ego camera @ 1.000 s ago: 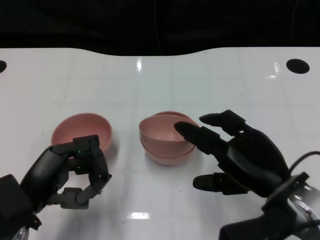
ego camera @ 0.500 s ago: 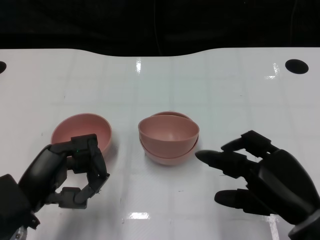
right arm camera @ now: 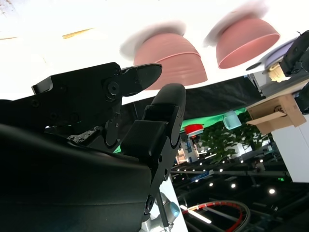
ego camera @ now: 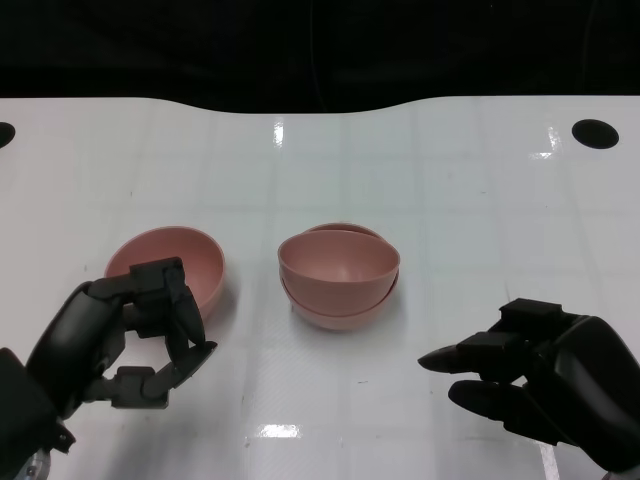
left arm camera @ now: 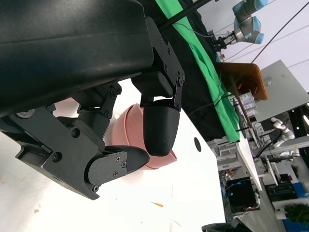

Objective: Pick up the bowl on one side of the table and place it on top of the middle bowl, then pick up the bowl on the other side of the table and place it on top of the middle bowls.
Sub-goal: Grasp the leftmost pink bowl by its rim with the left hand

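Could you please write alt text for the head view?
Two pink bowls sit stacked mid-table, a single pink bowl to their left. The left hand hovers closed near that bowl; the right hand is open at lower right.

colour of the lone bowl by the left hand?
Pink bowl, plain; clearest in the head view.

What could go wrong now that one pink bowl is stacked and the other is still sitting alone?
The left hand holds nothing and sits close beside the lone bowl; a clumsy reach might push it across the glossy table rather than grip it. The stacked bowls look slightly off-centre, so a third could settle crooked. The open right hand seems clear of them.
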Tool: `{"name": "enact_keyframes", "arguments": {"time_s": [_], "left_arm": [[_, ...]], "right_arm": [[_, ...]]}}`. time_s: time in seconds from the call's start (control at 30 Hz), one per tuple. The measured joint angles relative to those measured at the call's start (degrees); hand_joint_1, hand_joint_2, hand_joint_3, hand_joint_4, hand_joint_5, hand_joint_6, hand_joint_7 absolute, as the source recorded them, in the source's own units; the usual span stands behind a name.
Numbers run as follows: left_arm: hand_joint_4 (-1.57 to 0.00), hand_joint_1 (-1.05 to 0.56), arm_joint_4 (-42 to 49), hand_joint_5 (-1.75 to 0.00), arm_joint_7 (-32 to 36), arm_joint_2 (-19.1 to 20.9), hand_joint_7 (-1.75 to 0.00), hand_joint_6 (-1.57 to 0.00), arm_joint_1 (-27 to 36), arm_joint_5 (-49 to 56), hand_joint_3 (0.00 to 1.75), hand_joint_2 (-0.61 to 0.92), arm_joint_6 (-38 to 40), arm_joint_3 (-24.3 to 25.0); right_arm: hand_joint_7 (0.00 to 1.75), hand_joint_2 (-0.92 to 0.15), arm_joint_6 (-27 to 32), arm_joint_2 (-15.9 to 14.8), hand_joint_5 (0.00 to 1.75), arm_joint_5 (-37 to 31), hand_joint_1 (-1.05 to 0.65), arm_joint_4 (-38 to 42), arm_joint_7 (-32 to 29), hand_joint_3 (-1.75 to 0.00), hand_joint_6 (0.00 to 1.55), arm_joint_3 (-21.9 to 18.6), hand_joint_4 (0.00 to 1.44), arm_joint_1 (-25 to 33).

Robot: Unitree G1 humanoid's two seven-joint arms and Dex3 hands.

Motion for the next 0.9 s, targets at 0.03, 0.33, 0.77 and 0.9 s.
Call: {"name": "enact_keyframes", "arguments": {"time_s": [0.03,0.33,0.77,0.9], "left_arm": [[-0.77,-0.15,0.01,-1.75,0.29,-0.25,-1.5,-0.76,0.0,-0.05,0.94,0.49,-0.52,0.34],[-0.7,-0.12,1.57,-1.49,0.38,-1.68,-1.25,-0.74,-0.1,-2.02,1.01,0.53,-6.11,2.25],[-0.55,-0.35,-4.6,-0.9,4.39,5.63,-0.37,-0.67,-0.43,11.93,0.12,0.91,-5.64,3.03],[-0.54,-0.45,-11.38,-0.68,7.7,8.44,-0.11,-0.65,-0.14,22.37,0.09,0.92,-2.15,2.73]], "right_arm": [[0.35,-0.89,-0.31,0.16,0.97,0.32,-0.15,0.6,-0.12,0.0,1.13,-0.11,0.94,0.0],[0.8,-0.45,-0.83,0.21,1.51,-1.28,-0.08,2.96,-1.19,-0.93,1.1,-0.55,0.99,-0.18],[1.52,-0.17,1.0,1.08,1.75,-1.37,-0.1,2.94,-0.29,-1.6,0.89,-0.54,0.98,-0.68],[1.57,-0.18,1.23,1.09,1.75,-1.37,-0.1,2.9,0.34,-1.58,0.86,-0.5,0.98,-0.68]]}}
